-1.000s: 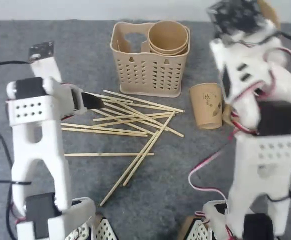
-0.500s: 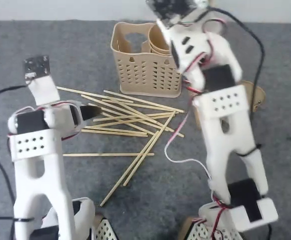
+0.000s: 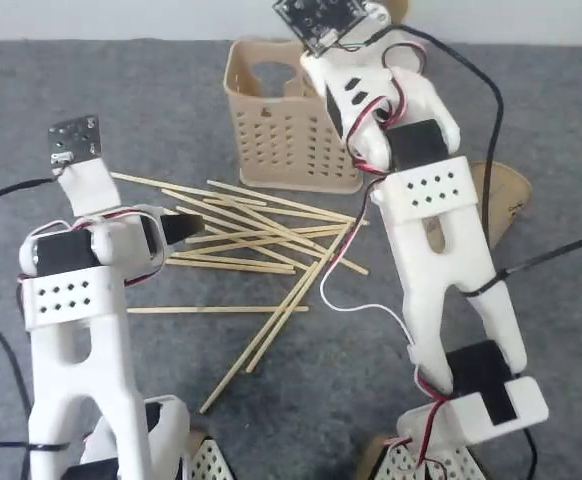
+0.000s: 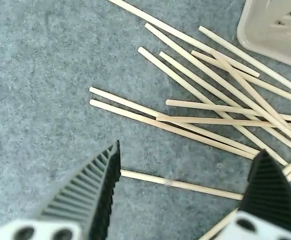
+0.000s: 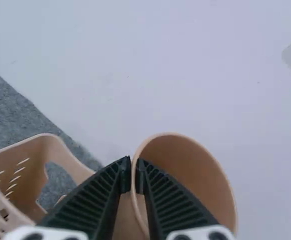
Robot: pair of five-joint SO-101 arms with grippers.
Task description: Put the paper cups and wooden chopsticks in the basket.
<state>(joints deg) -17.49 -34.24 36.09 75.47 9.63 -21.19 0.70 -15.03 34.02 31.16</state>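
Nearest you, at the bottom of the high view, the two arms rise from their bases on the grey tabletop (image 3: 301, 400): your left arm (image 3: 71, 300) on the left of the frame, your right arm (image 3: 441, 260) right of centre.

Just beyond the bases, the wooden chopsticks (image 3: 261, 240) lie scattered flat across the middle of the tabletop. They cross one another in a loose fan, and two long ones run down toward the lower centre. None is in the basket.

Your left claw (image 4: 189, 150) hangs over the left end of that pile with its jaws wide apart and nothing between them. In the left wrist view one chopstick runs across under the gap, and the rest of the pile (image 4: 200, 107) spreads out beyond it toward a corner of the basket (image 4: 275, 30).

At the right of the high view, a lying cup (image 3: 506, 200) rests on its side on the tabletop, partly hidden behind your right arm.

Farther back, the basket (image 3: 281, 130) stands upright at the top centre, just past the far chopstick ends.

Your right arm stretches up over the basket's right half. In the right wrist view your right claw (image 5: 133, 167) is pinched together on the rim of a held cup (image 5: 185, 170), one finger inside the wall and one outside. The cup is up above the basket (image 5: 25, 170), whose open top shows to one side of the claw.
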